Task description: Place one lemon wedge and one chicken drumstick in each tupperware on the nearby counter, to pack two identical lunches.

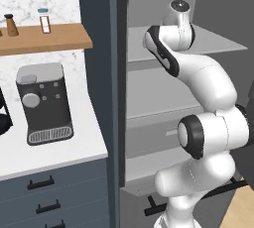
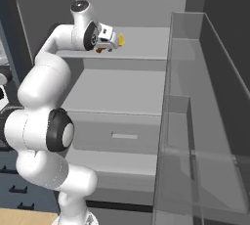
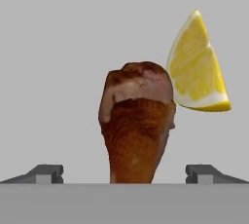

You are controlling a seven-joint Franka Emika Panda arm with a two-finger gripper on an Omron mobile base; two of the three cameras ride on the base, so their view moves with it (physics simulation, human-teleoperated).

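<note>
Later stage: gripper (image 3: 124,174) spread wide astride the reddish-brown chicken drumstick (image 3: 137,123) on the fridge shelf (image 2: 146,53), not yet pinching, yellow lemon wedge (image 3: 198,67) just beside it.

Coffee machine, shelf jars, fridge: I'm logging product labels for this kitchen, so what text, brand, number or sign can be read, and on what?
None can be read.
Coffee machine: plain buttons and a dial, no lettering.
White jar on the wooden shelf: a reddish label patch, too small and blurred to read.
Brown shaker: no label.
Chicken drumstick and lemon wedge: no markings.
</note>
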